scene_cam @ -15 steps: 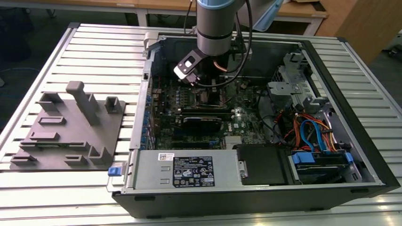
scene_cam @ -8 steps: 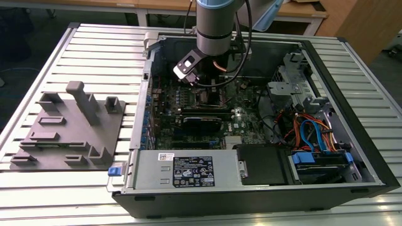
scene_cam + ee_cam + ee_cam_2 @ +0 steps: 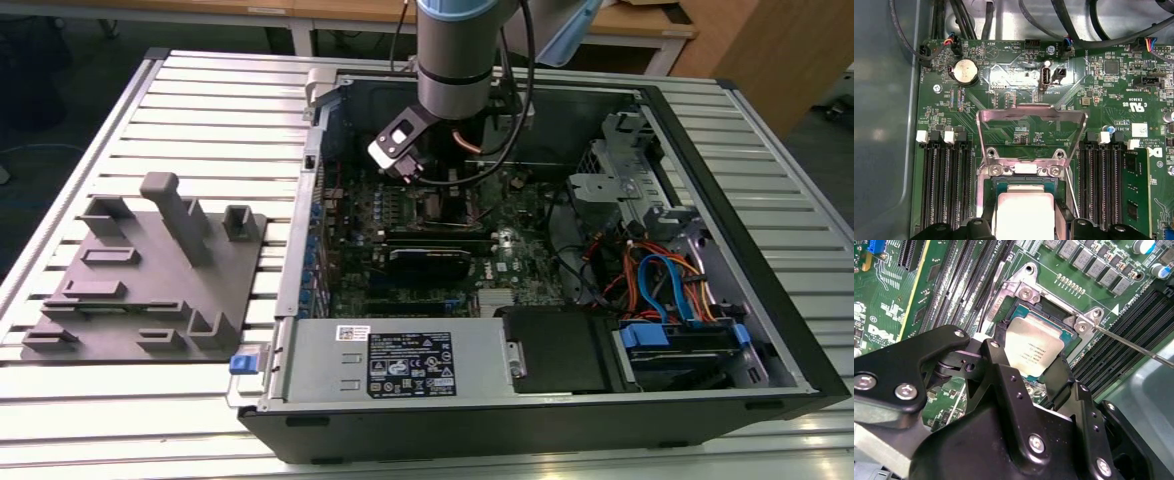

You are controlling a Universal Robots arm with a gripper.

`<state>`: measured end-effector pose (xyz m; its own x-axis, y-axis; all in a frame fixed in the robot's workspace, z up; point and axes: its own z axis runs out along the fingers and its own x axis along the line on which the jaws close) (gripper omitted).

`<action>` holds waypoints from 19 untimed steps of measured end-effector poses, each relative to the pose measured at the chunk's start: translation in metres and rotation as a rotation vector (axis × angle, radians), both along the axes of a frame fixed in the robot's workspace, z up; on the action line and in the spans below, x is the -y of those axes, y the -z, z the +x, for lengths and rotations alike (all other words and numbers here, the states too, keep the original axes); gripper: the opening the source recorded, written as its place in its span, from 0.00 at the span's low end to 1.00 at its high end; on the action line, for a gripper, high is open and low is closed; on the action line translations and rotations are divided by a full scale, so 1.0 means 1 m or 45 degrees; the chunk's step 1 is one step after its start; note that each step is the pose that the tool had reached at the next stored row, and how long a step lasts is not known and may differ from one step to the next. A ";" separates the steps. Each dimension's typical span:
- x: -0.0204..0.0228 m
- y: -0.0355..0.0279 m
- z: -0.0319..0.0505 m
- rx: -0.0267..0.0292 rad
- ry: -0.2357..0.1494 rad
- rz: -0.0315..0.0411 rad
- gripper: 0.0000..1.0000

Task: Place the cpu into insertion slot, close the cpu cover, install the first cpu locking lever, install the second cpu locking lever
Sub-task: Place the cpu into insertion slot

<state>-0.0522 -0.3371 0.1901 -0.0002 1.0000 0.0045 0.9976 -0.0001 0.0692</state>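
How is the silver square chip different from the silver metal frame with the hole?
The flat silver-grey square cpu is solid; the thin silver metal cpu cover has a cut-out centre. The cpu lies level; the cpu cover is swung open, away from it. Both are silvery metal.

The cpu [image 3: 1024, 212] lies at the insertion slot [image 3: 1023, 171], with the cpu cover [image 3: 1031, 119] raised open at one edge.

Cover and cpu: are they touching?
Apart. In the first wrist view the cover stands flipped open, board showing through its cut-out, clear of the cpu.
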 end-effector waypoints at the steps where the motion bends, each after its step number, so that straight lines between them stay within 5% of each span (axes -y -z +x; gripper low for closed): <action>1: 0.0000 0.0000 0.0000 0.0001 0.000 0.0001 0.54; 19: 0.0000 -0.0002 0.0000 0.0002 0.001 0.0003 0.54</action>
